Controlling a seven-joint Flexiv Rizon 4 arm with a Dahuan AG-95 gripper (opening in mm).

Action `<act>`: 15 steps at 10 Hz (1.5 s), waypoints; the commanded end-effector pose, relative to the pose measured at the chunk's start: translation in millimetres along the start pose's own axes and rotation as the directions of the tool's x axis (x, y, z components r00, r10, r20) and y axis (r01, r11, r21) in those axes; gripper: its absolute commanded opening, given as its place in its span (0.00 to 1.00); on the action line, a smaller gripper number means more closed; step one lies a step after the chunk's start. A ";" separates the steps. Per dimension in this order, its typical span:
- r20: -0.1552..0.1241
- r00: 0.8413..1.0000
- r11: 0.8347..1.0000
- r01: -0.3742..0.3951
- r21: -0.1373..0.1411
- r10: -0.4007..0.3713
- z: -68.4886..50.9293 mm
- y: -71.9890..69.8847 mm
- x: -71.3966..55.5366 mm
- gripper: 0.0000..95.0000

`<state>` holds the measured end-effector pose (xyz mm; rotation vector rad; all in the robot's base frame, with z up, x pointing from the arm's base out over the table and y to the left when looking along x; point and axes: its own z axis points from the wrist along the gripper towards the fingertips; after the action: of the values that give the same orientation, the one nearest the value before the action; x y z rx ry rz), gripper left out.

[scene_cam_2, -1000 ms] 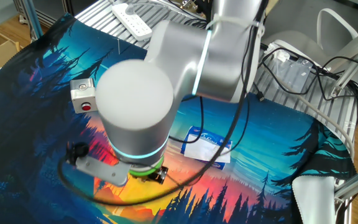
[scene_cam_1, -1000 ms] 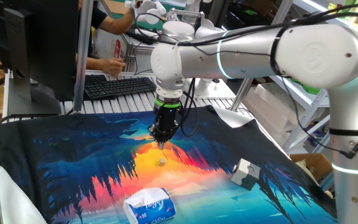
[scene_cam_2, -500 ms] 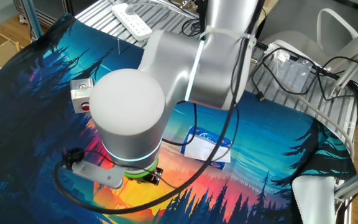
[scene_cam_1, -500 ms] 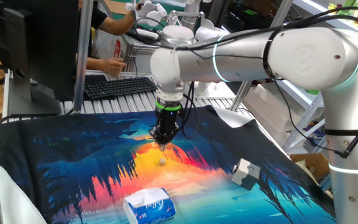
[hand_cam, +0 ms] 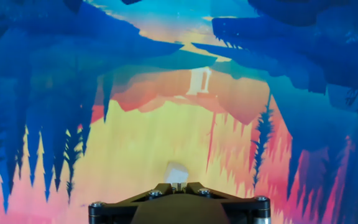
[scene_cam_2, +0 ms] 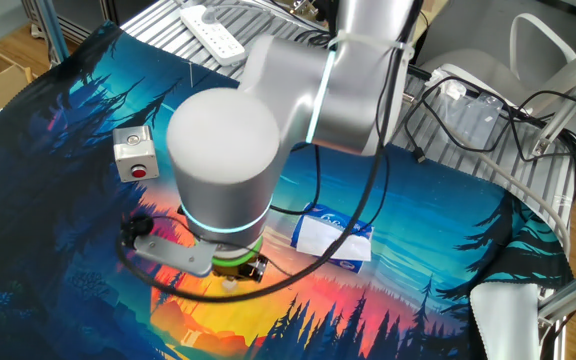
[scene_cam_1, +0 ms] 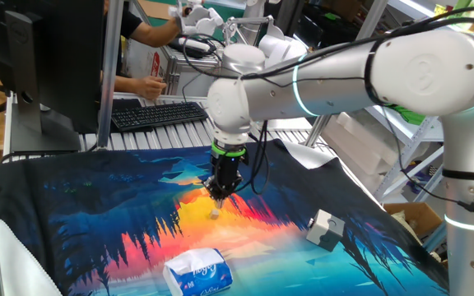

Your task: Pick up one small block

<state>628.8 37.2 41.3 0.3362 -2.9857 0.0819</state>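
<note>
The small block (scene_cam_1: pixel 215 213) is a tiny pale cube lying on the orange part of the printed mat (scene_cam_1: pixel 81 205). My gripper (scene_cam_1: pixel 219 196) hangs just above and slightly behind it, pointing down, with its fingers drawn together to a point and nothing between them. In the other fixed view the block (scene_cam_2: pixel 230 284) shows just below the gripper (scene_cam_2: pixel 250 270), most of which the arm hides. In the hand view the block (hand_cam: pixel 177 172) lies on the mat right beyond my gripper's tips (hand_cam: pixel 179 185).
A larger grey-and-white cube (scene_cam_1: pixel 323 229) with a red button (scene_cam_2: pixel 139 171) sits on the mat. A white-and-blue tissue pack (scene_cam_1: pixel 197 271) lies near the mat's front edge. A keyboard (scene_cam_1: pixel 155 113) and a person's hands are behind the mat.
The arm has shifted a little to the right and lowered, bringing the gripper closer over the small block. The block, cube and tissue pack have not moved.
</note>
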 end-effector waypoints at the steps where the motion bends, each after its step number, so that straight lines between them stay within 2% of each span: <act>1: -0.007 1.000 1.000 -0.025 -0.008 0.025 0.9 0.2 -1.8 0.00; 5: -0.005 0.994 0.994 -0.110 -0.007 0.110 1.9 -1.2 -2.2 0.00; 6: -0.006 0.988 0.988 -0.153 -0.006 0.153 2.0 -1.3 -2.2 0.40; 7: -0.006 0.986 0.986 -0.166 -0.006 0.166 2.0 -1.3 -2.2 0.40; 9: -0.008 0.981 0.981 -0.196 -0.007 0.196 2.1 -1.1 -2.1 0.80; 13: -0.013 0.947 0.946 -0.321 -0.045 0.320 3.5 -2.1 -3.1 0.80; 15: -0.019 0.930 0.927 -0.367 -0.080 0.366 12.6 -3.8 -5.6 0.80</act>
<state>632.3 33.7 31.4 -0.2038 -3.0002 0.0149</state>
